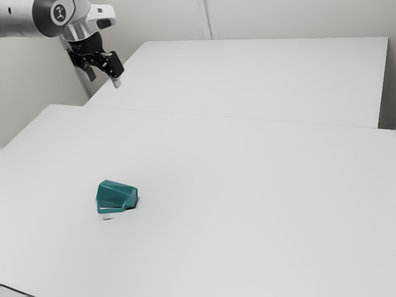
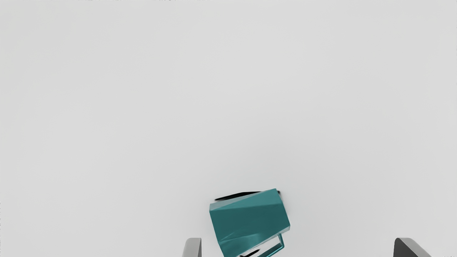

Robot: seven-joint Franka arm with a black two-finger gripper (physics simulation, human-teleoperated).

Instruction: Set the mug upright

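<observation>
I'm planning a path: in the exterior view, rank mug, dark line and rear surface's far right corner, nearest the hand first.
1. Mug: below the hand, on the table.
2. Dark line: bottom left.
3. Rear surface's far right corner: upper right.

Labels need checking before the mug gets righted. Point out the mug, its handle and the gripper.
Mug [image 1: 115, 197]: exterior view, on its side wall.
Handle [image 2: 275, 250]: wrist view, on its long outer bar.
Gripper [image 1: 104, 80]: exterior view, midway between its fingertips.
</observation>
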